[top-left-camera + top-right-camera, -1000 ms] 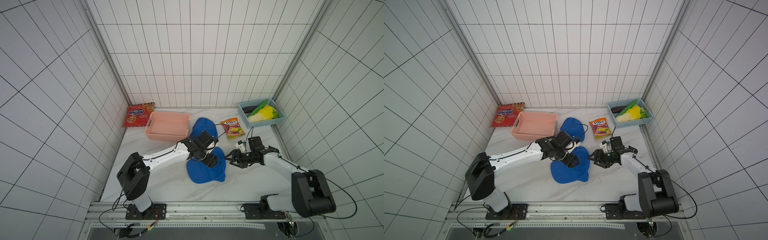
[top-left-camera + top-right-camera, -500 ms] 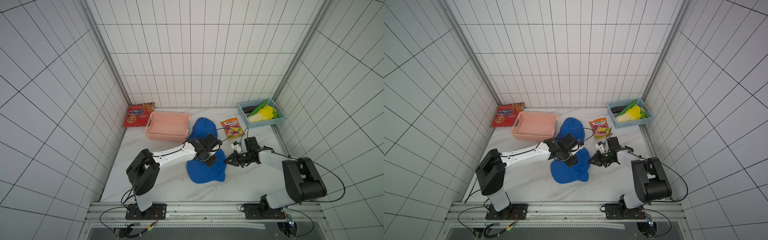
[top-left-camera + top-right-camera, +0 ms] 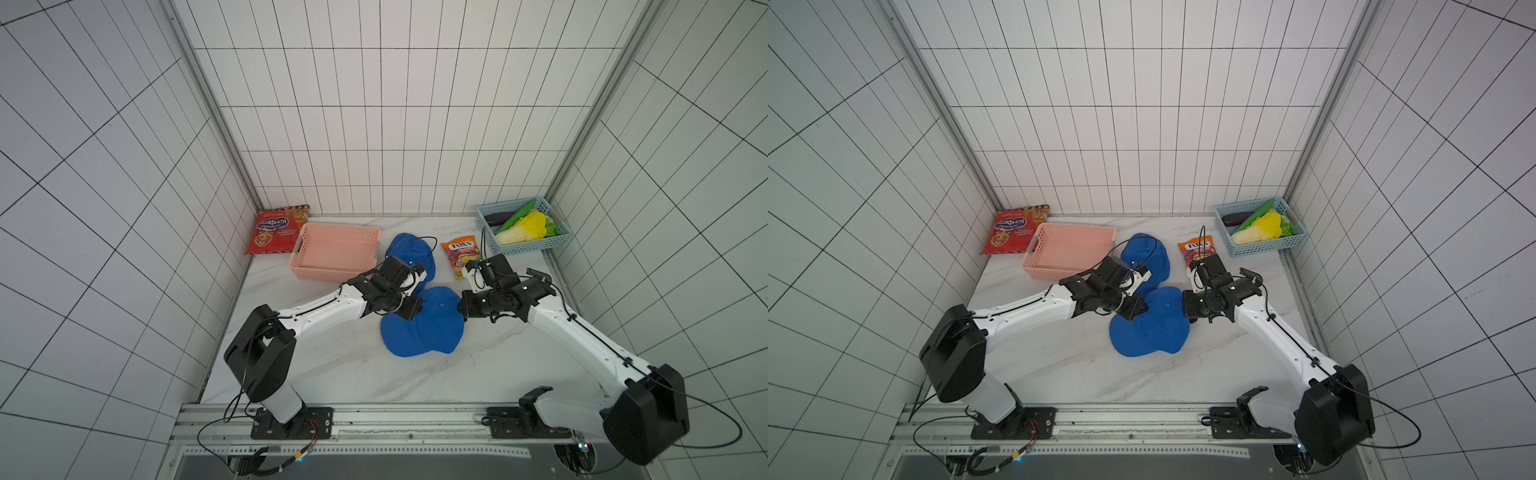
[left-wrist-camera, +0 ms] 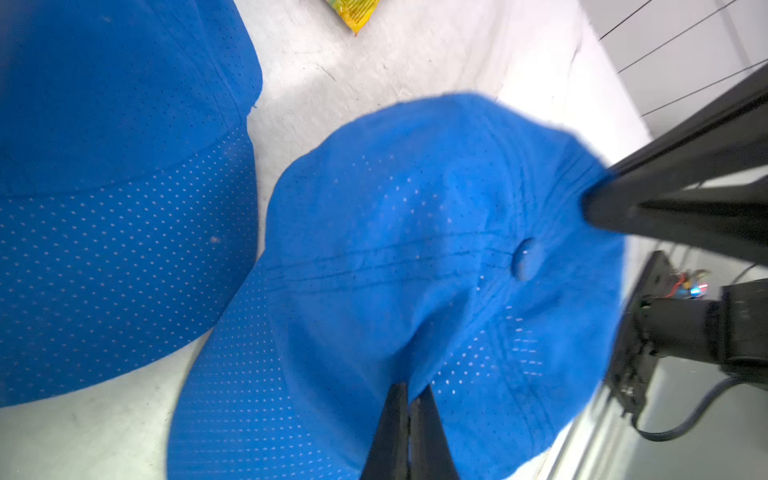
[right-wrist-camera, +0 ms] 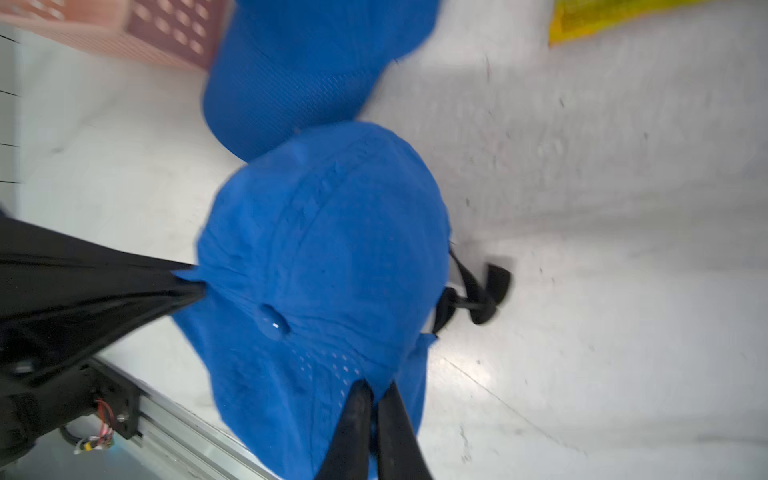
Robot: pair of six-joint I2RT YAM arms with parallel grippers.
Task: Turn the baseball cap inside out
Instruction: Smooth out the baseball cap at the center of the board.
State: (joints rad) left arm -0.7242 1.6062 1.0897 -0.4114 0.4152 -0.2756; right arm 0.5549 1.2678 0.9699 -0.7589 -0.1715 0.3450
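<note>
Cap (image 3: 424, 332) in left claw (image 4: 409, 392), right claw (image 5: 376, 388)

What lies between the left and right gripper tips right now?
The domed crown of the nearer blue perforated-fabric baseball cap; the left gripper and right gripper pinch it from opposite sides. Both top views show it.

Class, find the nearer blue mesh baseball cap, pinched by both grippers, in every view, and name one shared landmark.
In a top view: nearer blue mesh baseball cap lies mid-scene, in front of the second blue cap.
In a top view: same spot.
Left wrist: central, pinched by the left gripper.
Right wrist: central, pinched by the right gripper.
Landmark: that second blue cap, beside it in all views.
</note>
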